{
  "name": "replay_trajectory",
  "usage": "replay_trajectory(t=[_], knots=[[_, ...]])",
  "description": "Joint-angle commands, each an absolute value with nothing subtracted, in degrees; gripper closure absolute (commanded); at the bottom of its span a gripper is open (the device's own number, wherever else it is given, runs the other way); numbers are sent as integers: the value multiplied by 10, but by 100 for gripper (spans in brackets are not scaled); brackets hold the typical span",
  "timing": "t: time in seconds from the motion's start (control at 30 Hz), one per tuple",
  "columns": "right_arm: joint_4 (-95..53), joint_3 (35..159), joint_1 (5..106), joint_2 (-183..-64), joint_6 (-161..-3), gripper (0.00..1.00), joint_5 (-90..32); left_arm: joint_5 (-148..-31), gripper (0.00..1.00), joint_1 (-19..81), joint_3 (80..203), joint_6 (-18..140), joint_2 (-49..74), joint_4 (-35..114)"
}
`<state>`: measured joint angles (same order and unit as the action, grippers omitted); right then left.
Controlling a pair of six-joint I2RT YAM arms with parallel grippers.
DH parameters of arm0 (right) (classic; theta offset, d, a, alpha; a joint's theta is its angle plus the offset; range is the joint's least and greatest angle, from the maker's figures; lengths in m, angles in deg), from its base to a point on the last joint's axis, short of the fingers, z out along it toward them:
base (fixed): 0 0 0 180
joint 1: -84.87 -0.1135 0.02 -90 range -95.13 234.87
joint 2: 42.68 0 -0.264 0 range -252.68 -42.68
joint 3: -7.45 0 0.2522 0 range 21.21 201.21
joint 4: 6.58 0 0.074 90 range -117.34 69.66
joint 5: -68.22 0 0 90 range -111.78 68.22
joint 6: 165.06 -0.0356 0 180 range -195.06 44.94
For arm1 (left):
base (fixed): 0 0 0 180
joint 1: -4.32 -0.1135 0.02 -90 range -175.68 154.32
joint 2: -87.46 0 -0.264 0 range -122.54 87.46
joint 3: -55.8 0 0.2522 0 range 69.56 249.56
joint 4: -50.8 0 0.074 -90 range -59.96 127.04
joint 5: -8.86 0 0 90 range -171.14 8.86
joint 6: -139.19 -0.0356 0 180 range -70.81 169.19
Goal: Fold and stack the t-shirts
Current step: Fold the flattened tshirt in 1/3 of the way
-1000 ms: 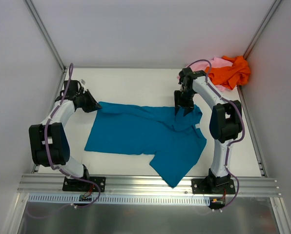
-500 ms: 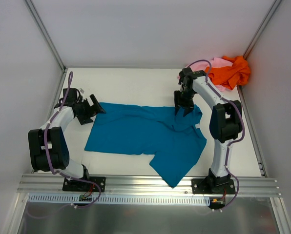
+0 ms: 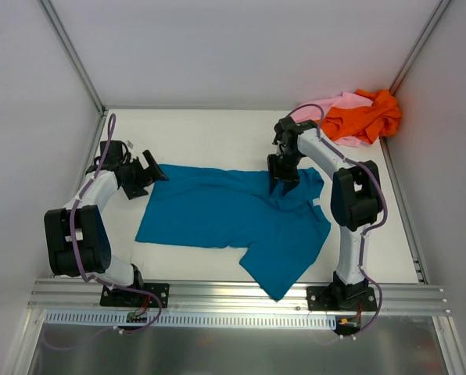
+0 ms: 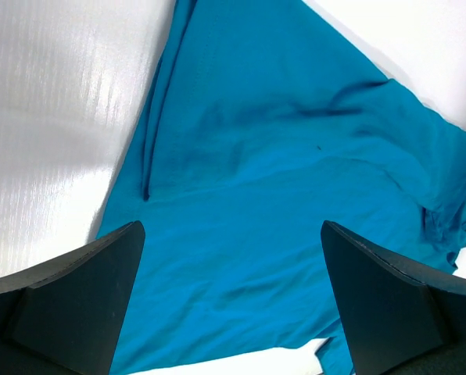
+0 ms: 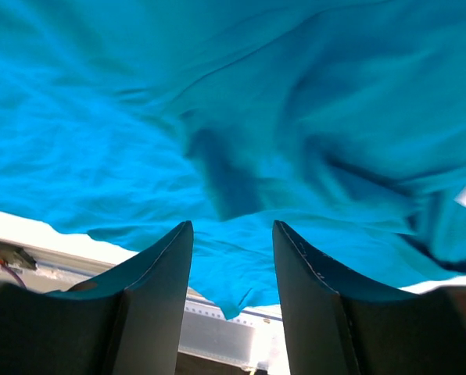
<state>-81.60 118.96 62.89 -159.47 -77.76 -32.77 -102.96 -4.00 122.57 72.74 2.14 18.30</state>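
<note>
Left gripper point(image 3: 155, 173) moved slightly toward the front, jaws wide, hem released flat | right gripper point(image 3: 283, 178) over teal t-shirt point(image 3: 217, 211) collar, grip untellable | orange t-shirt point(image 3: 366, 117), pink t-shirt point(image 3: 338, 101) heaped far right, awaiting folding

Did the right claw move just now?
Yes. The right claw slid a little to the left, away from the orange t-shirt in the corner.

Bright, even overhead light, with short, soft shadows under the arms. Glare streaked the white counter point(image 4: 45, 117) in the left wrist view. Right wrist view was soft: teal-blue t-shirt point(image 5: 217, 117) slightly blurred, right tool point(image 5: 231, 226) dark and defocused.
</note>
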Motion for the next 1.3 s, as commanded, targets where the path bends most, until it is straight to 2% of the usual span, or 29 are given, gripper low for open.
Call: replay_trajectory(t=[0.0, 0.8, 0.87, 1.07, 1.27], knots=[[-807, 1180, 607, -1569, -795, 51, -350, -1033, 1, -41, 1253, 737, 46, 183], [-779, 1131, 590, -1579, -800, 51, -329, -1040, 1, -41, 1260, 727, 39, 173], [-778, 1133, 589, -1583, -796, 56, -326, -1041, 1, -41, 1262, 728, 37, 174], [-777, 1136, 590, -1601, -789, 60, -318, -1040, 1, -41, 1268, 727, 32, 174], [-773, 1130, 590, -1612, -788, 84, -317, -1039, 1, -41, 1270, 727, 28, 171]])
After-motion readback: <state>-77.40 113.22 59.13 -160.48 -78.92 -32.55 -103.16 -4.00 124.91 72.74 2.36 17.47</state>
